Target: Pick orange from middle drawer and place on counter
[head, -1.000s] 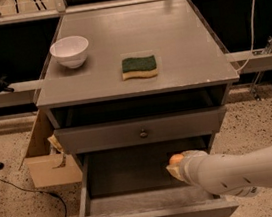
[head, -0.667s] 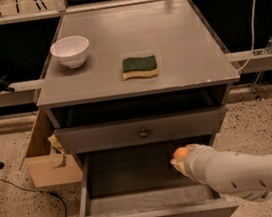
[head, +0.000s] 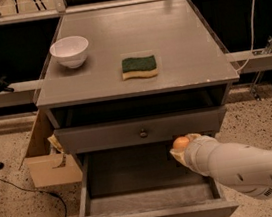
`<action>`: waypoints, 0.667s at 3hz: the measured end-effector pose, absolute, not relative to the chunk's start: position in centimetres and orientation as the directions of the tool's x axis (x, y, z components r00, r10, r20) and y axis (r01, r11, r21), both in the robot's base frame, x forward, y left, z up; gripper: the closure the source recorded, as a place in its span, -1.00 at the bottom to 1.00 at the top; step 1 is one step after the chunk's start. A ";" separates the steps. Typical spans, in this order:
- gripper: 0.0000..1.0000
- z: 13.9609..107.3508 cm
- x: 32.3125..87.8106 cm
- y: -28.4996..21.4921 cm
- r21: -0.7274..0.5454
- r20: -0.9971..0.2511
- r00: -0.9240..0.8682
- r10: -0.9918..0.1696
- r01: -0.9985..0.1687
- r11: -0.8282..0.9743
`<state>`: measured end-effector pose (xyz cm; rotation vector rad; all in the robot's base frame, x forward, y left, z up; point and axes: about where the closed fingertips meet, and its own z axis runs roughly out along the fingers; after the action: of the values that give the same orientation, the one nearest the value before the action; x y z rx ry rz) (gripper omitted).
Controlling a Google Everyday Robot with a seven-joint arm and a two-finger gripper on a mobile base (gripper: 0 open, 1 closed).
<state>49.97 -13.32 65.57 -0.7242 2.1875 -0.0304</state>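
The orange (head: 181, 142) is small and round and sits at the tip of my gripper (head: 180, 149), which is shut on it. Both hang above the right rear part of the open middle drawer (head: 131, 179), just below the closed drawer front (head: 142, 130) above it. My pale arm reaches in from the lower right and hides the drawer's right side. The grey counter (head: 166, 35) lies above, at the top of the cabinet.
A white bowl (head: 70, 50) stands on the counter's left side and a green sponge (head: 139, 66) lies near its middle front. A cardboard box (head: 45, 161) sits on the floor left of the cabinet, with a black cable (head: 32, 193) beside it.
My gripper has risen with the orange in it, from low inside the drawer up to the level of the closed drawer front's lower edge, shifting slightly right.
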 end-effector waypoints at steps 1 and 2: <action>1.00 66.8 52.3 -14.5 -0.269 -0.700 -0.504 -0.506 -0.470 0.841; 1.00 70.1 55.4 -15.6 -0.350 -0.706 -0.450 -0.547 -0.450 0.822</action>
<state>55.44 -15.65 70.08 -0.7298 2.1158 -0.1392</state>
